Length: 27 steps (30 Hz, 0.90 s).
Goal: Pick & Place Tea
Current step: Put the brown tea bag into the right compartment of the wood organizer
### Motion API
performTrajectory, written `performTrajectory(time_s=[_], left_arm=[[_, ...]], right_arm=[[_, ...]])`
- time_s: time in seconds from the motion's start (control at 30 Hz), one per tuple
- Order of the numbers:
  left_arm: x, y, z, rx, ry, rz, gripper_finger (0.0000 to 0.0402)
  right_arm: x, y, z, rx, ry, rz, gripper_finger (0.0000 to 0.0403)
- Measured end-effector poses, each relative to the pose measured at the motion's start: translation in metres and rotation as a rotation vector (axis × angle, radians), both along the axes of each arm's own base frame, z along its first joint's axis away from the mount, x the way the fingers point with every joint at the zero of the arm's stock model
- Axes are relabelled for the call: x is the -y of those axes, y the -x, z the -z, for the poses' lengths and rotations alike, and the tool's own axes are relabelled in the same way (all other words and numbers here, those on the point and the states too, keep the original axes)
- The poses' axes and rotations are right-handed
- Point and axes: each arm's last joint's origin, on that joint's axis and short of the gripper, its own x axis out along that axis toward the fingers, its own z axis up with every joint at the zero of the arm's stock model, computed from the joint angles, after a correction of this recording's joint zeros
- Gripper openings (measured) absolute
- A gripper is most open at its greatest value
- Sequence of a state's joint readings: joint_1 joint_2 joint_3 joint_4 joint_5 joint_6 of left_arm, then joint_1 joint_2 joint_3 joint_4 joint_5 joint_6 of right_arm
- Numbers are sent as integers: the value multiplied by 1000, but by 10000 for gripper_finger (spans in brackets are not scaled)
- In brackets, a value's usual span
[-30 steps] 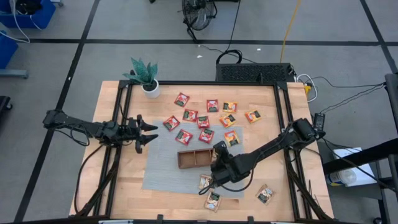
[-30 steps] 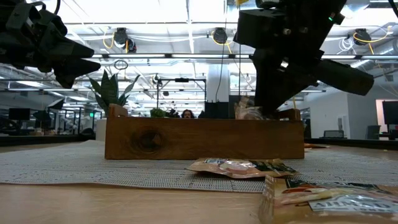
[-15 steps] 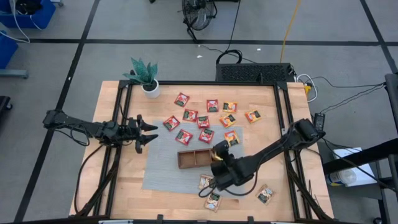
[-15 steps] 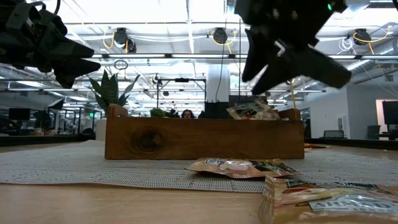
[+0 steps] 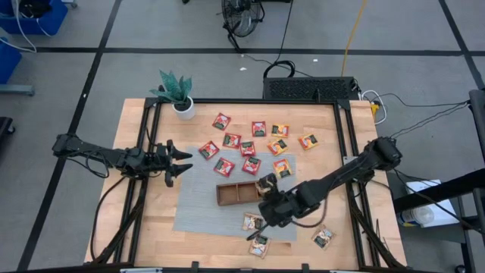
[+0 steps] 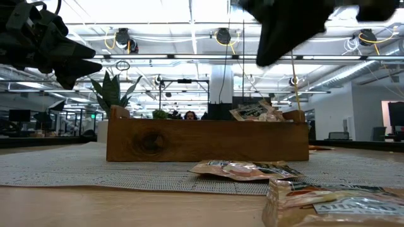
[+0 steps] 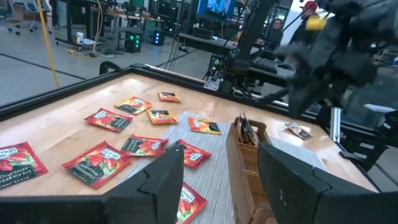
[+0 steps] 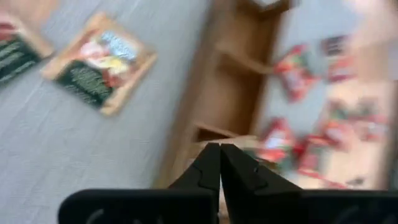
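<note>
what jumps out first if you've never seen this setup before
The scatter of red and orange tea sachets across the far half of the table catches the eye, just beyond the wooden tray on the grey mat. A couple of sachets sit propped at the tray's right end, and the right pincer, shut and empty, hangs just in front of them. The left pincer waits open at the mat's left edge.
</note>
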<state>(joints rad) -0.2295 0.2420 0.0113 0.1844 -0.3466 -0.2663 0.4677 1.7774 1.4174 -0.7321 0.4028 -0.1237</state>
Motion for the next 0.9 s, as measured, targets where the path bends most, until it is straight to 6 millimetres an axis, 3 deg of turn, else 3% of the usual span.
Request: performTrajectory(time_s=[0.23,0.43,0.9], left_arm=[[0,0,0,0,0,0,205],[0,0,0,0,0,0,205],[0,0,0,0,0,0,205]], right_arm=[[15,-13,45,-211,-4,39,0],[30,-18,49,-262,-43,71,0],[41,-17,57,-304,-108,83,0]])
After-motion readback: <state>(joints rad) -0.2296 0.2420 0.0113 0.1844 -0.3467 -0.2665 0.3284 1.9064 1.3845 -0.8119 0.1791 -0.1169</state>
